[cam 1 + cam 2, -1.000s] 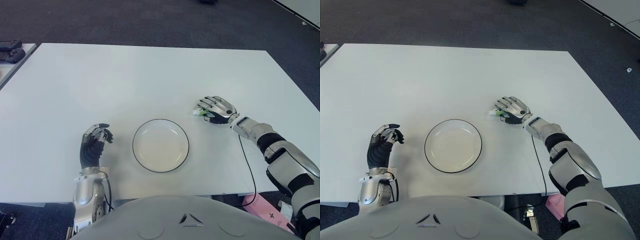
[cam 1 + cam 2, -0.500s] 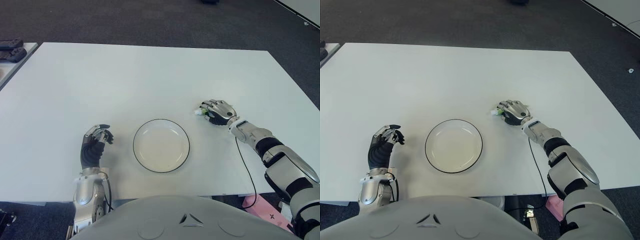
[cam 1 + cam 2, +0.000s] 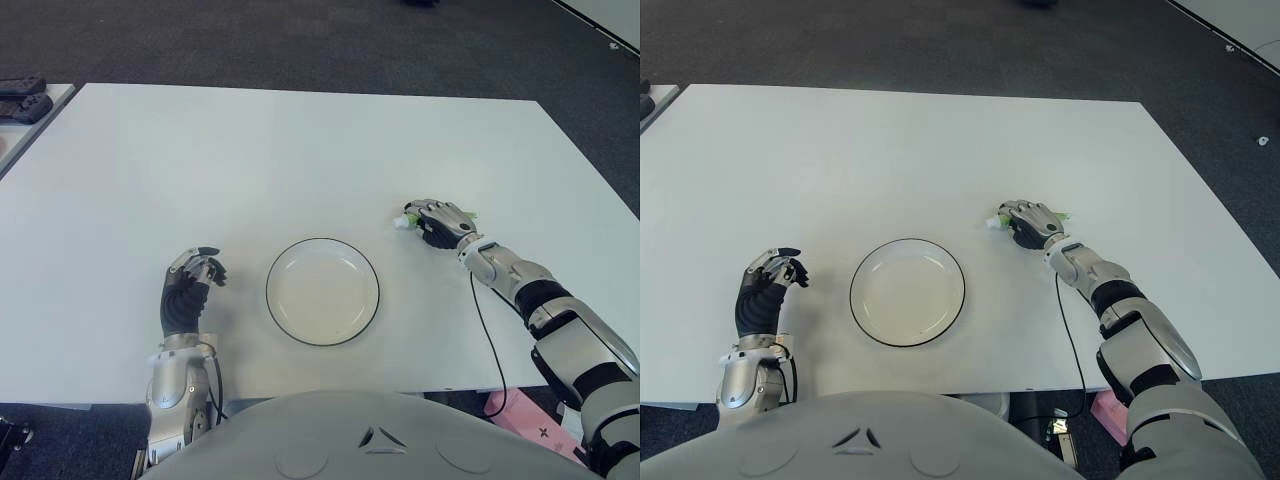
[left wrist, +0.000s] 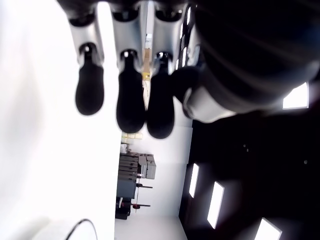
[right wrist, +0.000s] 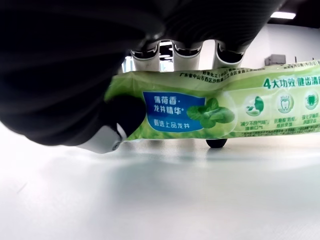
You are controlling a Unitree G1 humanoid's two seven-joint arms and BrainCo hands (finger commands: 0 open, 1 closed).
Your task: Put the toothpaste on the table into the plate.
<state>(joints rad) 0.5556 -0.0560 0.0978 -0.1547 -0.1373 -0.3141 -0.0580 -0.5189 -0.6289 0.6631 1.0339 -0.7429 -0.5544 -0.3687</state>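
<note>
- White table [image 3: 300, 140]: broad bare surface on every side of the plate [image 3: 322, 291]; the near table edge runs just below the plate, the far edge well beyond it.
- Plate: one, white with a dark rim, nothing in it, sitting flat near the table's near edge.
- Strip of table between the plate and the right hand [image 3: 440, 222] is bare; nothing stands on it.
- Toothpaste [image 5: 215, 112]: one green tube, to the right of the plate and slightly farther back, apart from the rim. White cap end [image 3: 401, 223] pokes out of the hand toward the plate; green tail shows at the hand's other side.
- Right hand: fingers curled over the tube, thumb pressed on its side. In the right wrist view the tube runs level with a sliver of space between it and the table.
- Left hand [image 3: 190, 285]: to the left of the plate, apart from the rim, upright, fingers [image 4: 131, 97] curled in, holding nothing.
- Second table [image 3: 20, 125]: corner visible far left of the plate, beyond the main table's left edge, carrying dark objects [image 3: 22, 100]; count unclear.
- Dark carpet floor [image 3: 330, 45] past the far edge.
</note>
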